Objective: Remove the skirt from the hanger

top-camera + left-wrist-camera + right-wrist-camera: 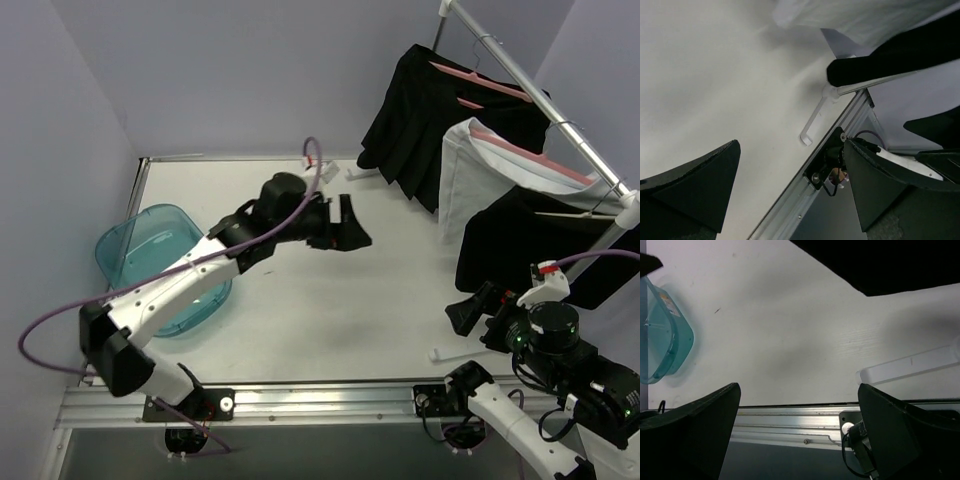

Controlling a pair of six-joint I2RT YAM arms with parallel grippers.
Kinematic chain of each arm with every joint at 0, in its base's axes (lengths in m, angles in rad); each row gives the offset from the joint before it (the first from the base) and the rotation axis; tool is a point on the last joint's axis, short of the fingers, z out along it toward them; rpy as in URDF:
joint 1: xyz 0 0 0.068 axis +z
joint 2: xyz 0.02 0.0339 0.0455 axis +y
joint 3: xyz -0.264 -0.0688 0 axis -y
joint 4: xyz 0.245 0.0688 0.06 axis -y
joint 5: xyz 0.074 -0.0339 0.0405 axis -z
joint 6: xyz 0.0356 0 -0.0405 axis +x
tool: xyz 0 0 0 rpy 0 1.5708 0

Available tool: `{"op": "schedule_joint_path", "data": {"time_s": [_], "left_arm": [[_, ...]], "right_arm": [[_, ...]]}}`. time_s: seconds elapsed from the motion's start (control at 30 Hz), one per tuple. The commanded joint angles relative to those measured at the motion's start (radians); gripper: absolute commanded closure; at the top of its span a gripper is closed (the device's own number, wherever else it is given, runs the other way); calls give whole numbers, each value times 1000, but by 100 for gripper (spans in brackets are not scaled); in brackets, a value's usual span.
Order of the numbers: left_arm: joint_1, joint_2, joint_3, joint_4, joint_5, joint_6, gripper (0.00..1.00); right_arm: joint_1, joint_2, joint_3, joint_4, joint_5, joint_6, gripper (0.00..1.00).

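Bin (150, 262) on the table (330, 290) at left; skirts (420, 120) on hangers (480, 78) along the rail (565, 127) at right

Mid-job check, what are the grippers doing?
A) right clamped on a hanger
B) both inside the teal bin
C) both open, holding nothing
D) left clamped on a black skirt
C: the left gripper and the right gripper both show spread fingers with nothing between them, and neither touches the near black skirt.

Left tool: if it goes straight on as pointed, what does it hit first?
Likely the table, short of the rack's white foot; the left tool looks tilted down. Depth is unclear: the black skirt hangs just above that line.
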Motion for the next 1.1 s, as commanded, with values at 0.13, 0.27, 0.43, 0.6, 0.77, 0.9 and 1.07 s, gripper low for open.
{"op": "schedule_joint_path", "data": {"time_s": [0.13, 0.27, 0.43, 0.6, 0.77, 0.9, 1.07], "left_arm": [[-111, 50, 324, 172, 75, 411, 6], [-115, 84, 359, 252, 111, 512, 4], [-116, 203, 448, 315, 298, 566, 10], [-127, 350, 580, 366, 478, 583, 9], [-154, 493, 744, 330, 547, 597, 9], [-170, 568, 840, 344, 586, 565, 9], [-199, 699, 1024, 274, 564, 560, 10]], "right_arm": [[14, 32, 31, -46, -45, 59, 0], [14, 56, 60, -67, -57, 70, 0], [14, 72, 89, -61, -60, 92, 0], [15, 96, 104, -64, -79, 87, 0], [14, 90, 112, -67, -77, 99, 0], [14, 87, 121, -69, -67, 107, 0], [14, 76, 129, -72, -60, 118, 0]]}}
